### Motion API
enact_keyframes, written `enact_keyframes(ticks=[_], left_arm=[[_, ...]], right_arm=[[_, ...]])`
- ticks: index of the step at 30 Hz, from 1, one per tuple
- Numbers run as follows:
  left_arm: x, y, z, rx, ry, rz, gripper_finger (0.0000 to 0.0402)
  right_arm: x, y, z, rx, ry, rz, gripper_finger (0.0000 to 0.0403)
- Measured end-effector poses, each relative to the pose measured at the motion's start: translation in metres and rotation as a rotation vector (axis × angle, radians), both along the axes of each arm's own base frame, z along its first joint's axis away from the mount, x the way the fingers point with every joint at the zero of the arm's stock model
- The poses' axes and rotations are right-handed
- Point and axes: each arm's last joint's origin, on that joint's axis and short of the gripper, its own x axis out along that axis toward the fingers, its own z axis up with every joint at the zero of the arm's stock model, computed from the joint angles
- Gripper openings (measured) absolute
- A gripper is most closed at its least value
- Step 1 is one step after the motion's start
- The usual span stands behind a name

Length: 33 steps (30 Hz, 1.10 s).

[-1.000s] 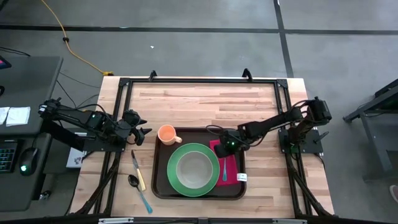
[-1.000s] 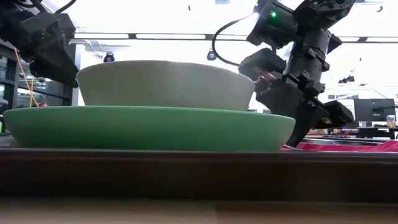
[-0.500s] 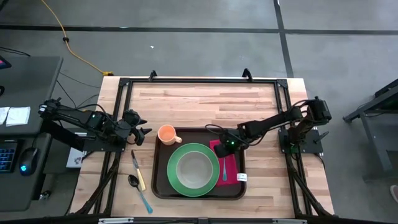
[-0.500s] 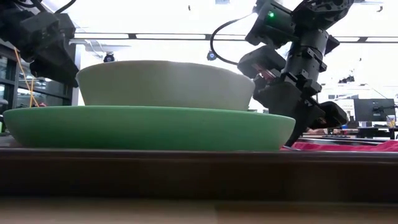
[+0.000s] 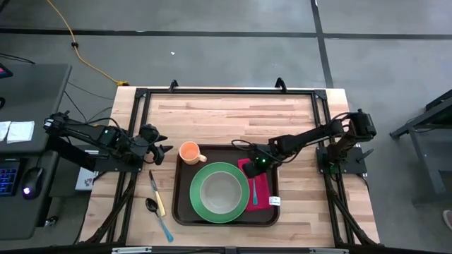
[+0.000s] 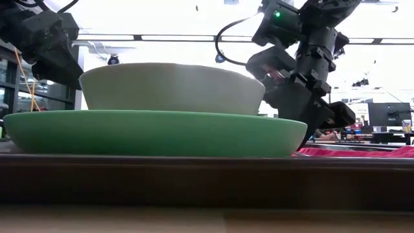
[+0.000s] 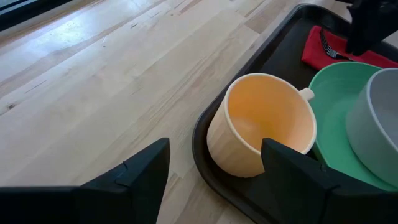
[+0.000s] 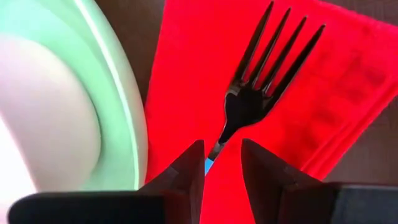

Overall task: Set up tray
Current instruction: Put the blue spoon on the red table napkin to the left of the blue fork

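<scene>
The dark brown tray (image 5: pixel 185 212) lies on the wooden table. On it sit a green plate (image 5: pixel 205 209) with a pale bowl (image 5: pixel 219 190), an orange cup (image 5: pixel 188 152) in its far left corner, and a red napkin (image 5: pixel 261 189) with a blue-handled fork (image 5: pixel 255 195) lying on it. My right gripper (image 5: pixel 253 167) hovers over the napkin's far end, open, with its fingers either side of the fork's neck (image 8: pixel 231 124). My left gripper (image 5: pixel 163 152) waits open at the table's left, facing the cup (image 7: pixel 261 130) without touching it.
A yellow-handled knife (image 5: pixel 157 194) and a blue-handled spoon (image 5: pixel 159 217) lie on the table left of the tray. The black frame rail (image 5: pixel 226 92) runs along the far edge. Bare wood stretches beyond the tray toward the far side.
My right gripper has drifted slightly up and toward the table's left, nearer the plate. The fork and napkin stay where they were.
</scene>
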Motion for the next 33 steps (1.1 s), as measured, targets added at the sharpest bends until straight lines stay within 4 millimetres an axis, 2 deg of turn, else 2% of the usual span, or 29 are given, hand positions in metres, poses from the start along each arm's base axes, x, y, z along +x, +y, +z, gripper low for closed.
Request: enact_keyframes(ticks=[7, 10, 19, 24, 33], left_arm=[[0.0, 0.0, 0.0, 0.0, 0.001, 0.0, 0.0283], [0.0, 0.0, 0.0, -0.001, 0.001, -0.001, 0.0284], [0.0, -0.001, -0.001, -0.025, 0.009, -0.026, 0.0281], [0.0, -0.002, -0.001, -0.046, 0.015, -0.048, 0.0283], [0.001, -0.003, -0.001, -0.081, 0.018, -0.084, 0.0283]], right_arm=[[0.0, 0.0, 0.0, 0.0, -0.001, 0.001, 0.0084], [-0.002, -0.001, 0.006, -0.021, -0.015, -0.003, 0.0084], [-0.015, -0.011, 0.067, -0.238, -0.006, -0.047, 0.0084], [-0.024, -0.011, 0.087, -0.312, 0.028, -0.059, 0.0084], [-0.029, 0.003, 0.088, -0.335, 0.049, -0.067, 0.0084]])
